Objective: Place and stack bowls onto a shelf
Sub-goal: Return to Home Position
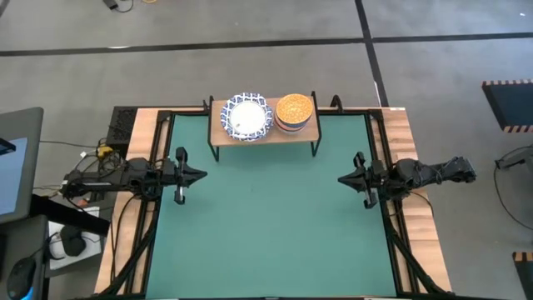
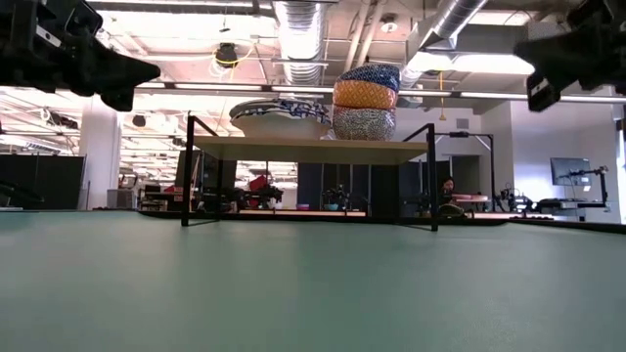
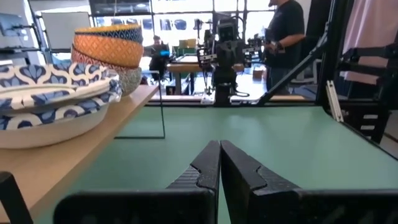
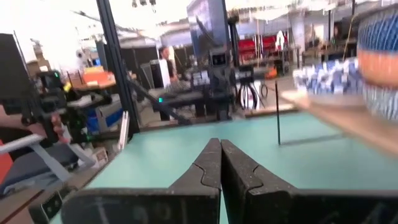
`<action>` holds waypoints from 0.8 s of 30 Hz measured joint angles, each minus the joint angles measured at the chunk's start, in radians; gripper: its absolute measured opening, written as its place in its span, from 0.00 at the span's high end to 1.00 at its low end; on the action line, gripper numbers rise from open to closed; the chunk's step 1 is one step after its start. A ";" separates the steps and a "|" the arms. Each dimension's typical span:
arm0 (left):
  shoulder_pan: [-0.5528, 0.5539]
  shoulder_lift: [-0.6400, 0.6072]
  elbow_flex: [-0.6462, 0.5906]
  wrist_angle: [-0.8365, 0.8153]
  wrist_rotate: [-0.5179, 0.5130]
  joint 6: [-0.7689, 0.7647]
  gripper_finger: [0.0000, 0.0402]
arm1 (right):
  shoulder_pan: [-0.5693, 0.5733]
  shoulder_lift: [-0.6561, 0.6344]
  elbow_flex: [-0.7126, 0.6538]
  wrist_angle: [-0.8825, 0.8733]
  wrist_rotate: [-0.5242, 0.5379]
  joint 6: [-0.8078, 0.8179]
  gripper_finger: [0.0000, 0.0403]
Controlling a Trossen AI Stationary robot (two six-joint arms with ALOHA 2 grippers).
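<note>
The shelf, a low wooden plank on thin black legs, stands at the table's far middle. On its left part rests a stack of white bowls with blue lattice rims. On its right part rests a stack of smaller bowls with a yellow-orange one showing on top from above; in the low view a grey, an orange and a blue bowl are stacked. My left gripper is shut and empty at the table's left edge. My right gripper is shut and empty at the right edge. Both hover above the table.
The green table is bare between the arms and toward the near edge. Its wooden border and black frame rails run along both sides. A person stands in the room beyond the table.
</note>
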 joint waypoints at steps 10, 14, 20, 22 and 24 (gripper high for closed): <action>0.000 0.000 0.000 -0.009 -0.010 0.017 1.00 | 0.000 0.000 -0.062 0.042 0.001 0.011 0.95; 0.000 0.000 0.000 -0.008 -0.010 0.017 1.00 | 0.000 0.000 -0.062 0.042 0.002 0.008 0.95; 0.000 0.000 -0.051 0.097 -0.005 0.003 1.00 | -0.001 0.000 -0.063 0.017 0.002 -0.008 0.95; 0.000 0.006 -0.049 0.079 0.001 -0.021 1.00 | -0.001 0.000 -0.063 0.017 0.002 -0.010 0.95; 0.000 0.014 -0.050 0.062 -0.003 -0.030 1.00 | -0.001 0.000 -0.063 0.019 0.002 -0.011 0.95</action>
